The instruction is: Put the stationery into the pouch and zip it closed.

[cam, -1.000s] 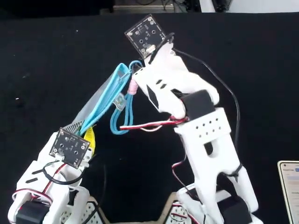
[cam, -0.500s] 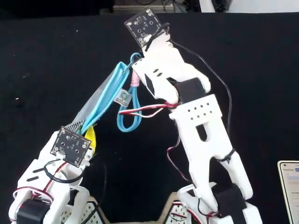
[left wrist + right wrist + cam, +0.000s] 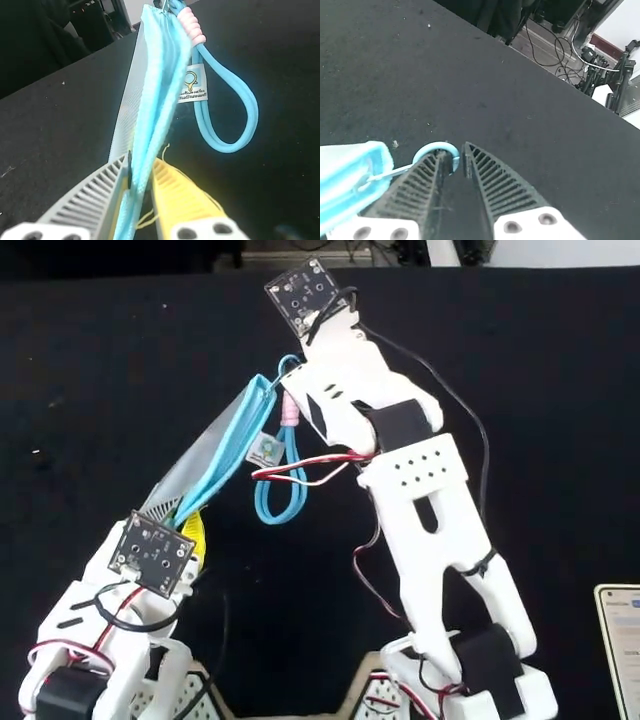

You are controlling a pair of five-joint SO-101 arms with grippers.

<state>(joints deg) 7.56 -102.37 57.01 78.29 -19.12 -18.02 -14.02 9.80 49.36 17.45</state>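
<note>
Pulling toward 12 o'clock: right tool (image 3: 455, 150), clamped on zip cord (image 3: 427, 150), advanced; left tool (image 3: 137, 169) clamps pouch (image 3: 160, 60); closure probably nearly done.

Black table (image 3: 90, 360), few pale specks (image 3: 37, 451); phone-like device (image 3: 620, 650) flat at right edge.

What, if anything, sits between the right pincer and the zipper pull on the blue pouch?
The strap's light blue cord. The right pincer grips the light blue cord ring at the end of the light blue mesh pouch; the blue cord loop hangs beside it.
</note>
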